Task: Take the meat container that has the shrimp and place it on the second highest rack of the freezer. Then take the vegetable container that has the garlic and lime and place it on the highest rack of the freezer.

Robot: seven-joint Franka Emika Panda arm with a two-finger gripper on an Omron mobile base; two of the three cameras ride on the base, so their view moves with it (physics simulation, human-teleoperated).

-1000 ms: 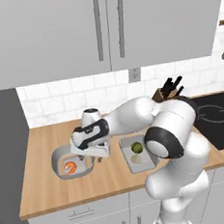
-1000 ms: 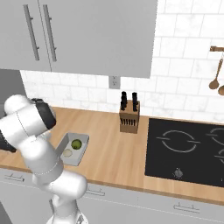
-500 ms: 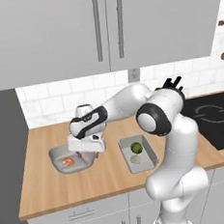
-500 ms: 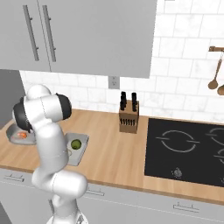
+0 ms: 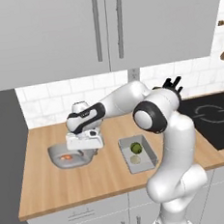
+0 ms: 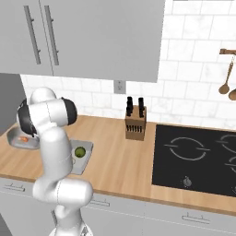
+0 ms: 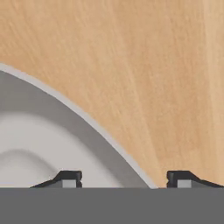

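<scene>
Neither container has reached the freezer yet, so both halves of the task are still to do; my reading is that the first pickup is only being lined up. The meat container [image 5: 70,157] sits on the table [image 5: 68,191] toward its left end, about midway between back wall and front edge, a shallow grey tub with rounded corners and a thick rim, the small orange shrimp [image 5: 66,157] lying inside. The claw [image 5: 85,146] hangs low over the tub's right side. In the hand view its two dark tips stand apart, one over the tub's pale inside, the other over bare wood, with the rim [image 7: 105,135] curving between them; nothing is clamped. The rectangular grey tray [image 5: 137,153] with the dark green lime [image 5: 135,147] and the pale garlic [image 5: 135,159] rests untouched just to the right, nearer the front edge.
</scene>
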